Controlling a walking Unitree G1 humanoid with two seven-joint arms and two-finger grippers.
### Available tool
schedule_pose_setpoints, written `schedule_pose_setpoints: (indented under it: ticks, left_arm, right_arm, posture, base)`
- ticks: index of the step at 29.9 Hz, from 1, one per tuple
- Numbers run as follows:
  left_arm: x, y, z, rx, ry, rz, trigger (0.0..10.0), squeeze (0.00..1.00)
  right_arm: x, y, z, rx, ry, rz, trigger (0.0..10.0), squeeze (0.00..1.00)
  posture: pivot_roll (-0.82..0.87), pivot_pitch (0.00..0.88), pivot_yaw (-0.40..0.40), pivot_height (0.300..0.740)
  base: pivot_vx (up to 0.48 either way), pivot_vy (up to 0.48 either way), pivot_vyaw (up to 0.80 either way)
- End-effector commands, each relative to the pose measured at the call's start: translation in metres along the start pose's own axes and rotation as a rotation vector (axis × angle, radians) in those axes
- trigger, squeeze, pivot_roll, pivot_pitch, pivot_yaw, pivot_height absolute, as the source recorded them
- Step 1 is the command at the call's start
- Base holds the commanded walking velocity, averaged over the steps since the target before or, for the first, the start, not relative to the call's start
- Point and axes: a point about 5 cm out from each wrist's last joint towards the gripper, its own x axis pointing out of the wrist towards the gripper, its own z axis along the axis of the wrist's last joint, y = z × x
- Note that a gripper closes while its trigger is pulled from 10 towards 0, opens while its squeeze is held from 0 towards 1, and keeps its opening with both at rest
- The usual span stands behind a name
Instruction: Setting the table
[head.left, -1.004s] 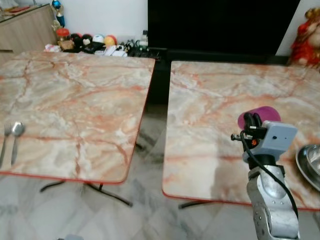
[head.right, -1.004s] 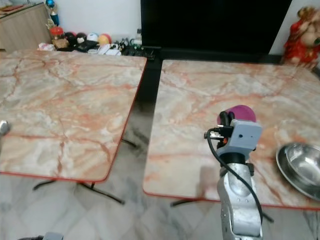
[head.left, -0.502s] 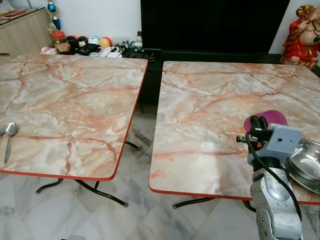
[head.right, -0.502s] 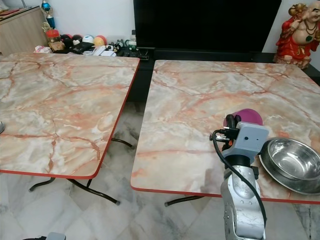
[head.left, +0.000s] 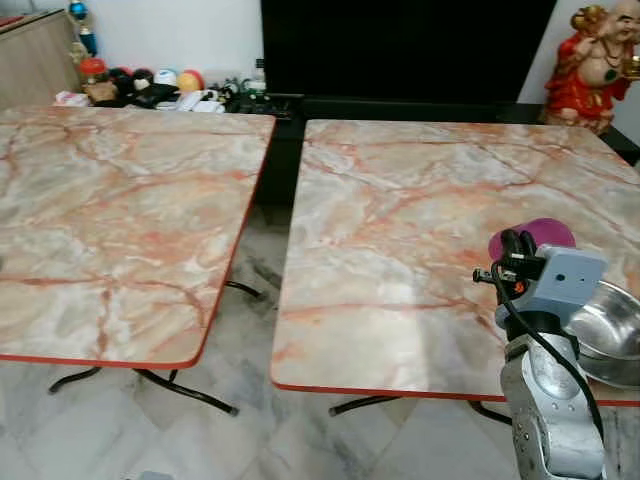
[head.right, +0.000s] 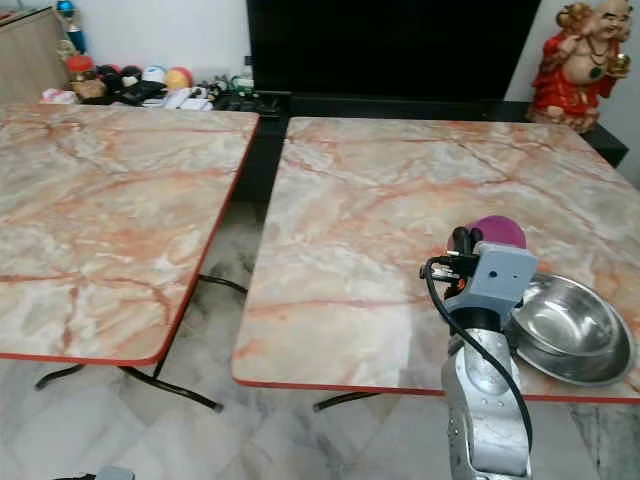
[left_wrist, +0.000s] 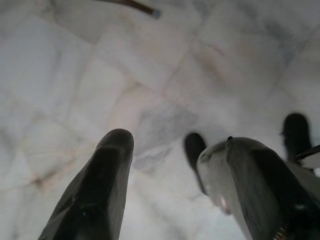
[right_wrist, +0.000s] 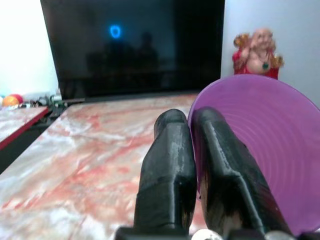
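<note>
My right gripper (right_wrist: 192, 117) is shut on the rim of a purple plastic cup (right_wrist: 260, 150), which lies tipped on its side in its fingers. In the eye views the cup (head.left: 540, 234) and the right gripper (head.left: 512, 242) are raised over the front right part of the right marble table (head.left: 400, 230). A steel bowl (head.right: 572, 328) sits on that table just to the right of my wrist, near the front edge. The left gripper (left_wrist: 167, 150) hangs open above the tiled floor with nothing between its fingers.
A second marble table (head.left: 100, 220) stands to the left, with a floor gap (head.left: 255, 270) between the two. Behind the tables are a large black screen (head.left: 400, 50), a red statue (head.left: 590, 65) at the back right, and small clutter (head.left: 150, 88) at the back left.
The camera has swung to the right: the spoon and fork on the left table have slid out of view and the steel bowl shows more fully. The right gripper still holds the cup.
</note>
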Motion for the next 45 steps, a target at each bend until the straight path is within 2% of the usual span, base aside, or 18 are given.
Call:
schedule_pose_setpoints:
  ticks: [1,12,18,20,23,29,37,45]
  left_arm:
    - [-0.003,0.005,-0.011,-0.002,0.045,0.012,10.0,0.0]
    - [-0.004,0.005,-0.011,-0.013,0.045,0.008,10.0,0.0]
    - [-0.003,0.004,-0.012,-0.017,0.047,0.002,10.0,0.0]
    - [-0.004,0.004,-0.013,-0.008,0.057,0.002,10.0,0.0]
    - [-0.004,0.004,-0.013,-0.017,0.056,0.002,10.0,0.0]
    - [-0.005,0.005,-0.016,-0.011,0.065,0.008,10.0,0.0]
    - [-0.003,0.003,-0.013,-0.016,0.058,-0.001,10.0,0.0]
    - [-0.004,0.003,-0.015,-0.018,0.062,0.002,10.0,0.0]
  right_arm:
    - [0.0,0.006,-0.001,0.009,0.011,0.016,10.0,0.0]
    - [0.0,0.006,-0.005,-0.005,0.038,0.008,10.0,0.0]
    - [-0.002,0.004,-0.015,-0.024,0.107,-0.015,10.0,0.0]
    - [-0.003,0.001,-0.025,-0.044,0.169,-0.046,10.0,0.0]
    - [-0.005,-0.006,-0.034,-0.013,0.232,-0.115,10.0,0.0]
    - [-0.004,-0.005,-0.03,-0.006,0.22,-0.103,10.0,0.0]
    - [-0.001,0.002,-0.022,-0.005,0.168,-0.06,10.0,0.0]
    - [0.0,0.001,-0.022,-0.004,0.17,-0.078,10.0,0.0]
  posture:
    - [-0.07,0.106,-0.006,0.74]
    - [-0.07,0.108,-0.01,0.74]
    - [-0.07,0.108,-0.011,0.74]
    - [-0.07,0.108,-0.013,0.74]
    - [-0.07,0.11,-0.013,0.74]
    - [-0.07,0.11,-0.013,0.74]
    - [-0.07,0.111,-0.018,0.74]
    - [-0.07,0.11,-0.018,0.74]
  base:
    - [0.0,0.0,0.0]
    - [0.0,0.0,0.0]
    - [0.0,0.0,0.0]
    - [0.0,0.0,0.0]
    - [0.301,0.0,0.0]
    - [0.312,0.0,-0.24]
    - [0.0,0.0,-0.1]
    - [0.0,0.0,0.0]
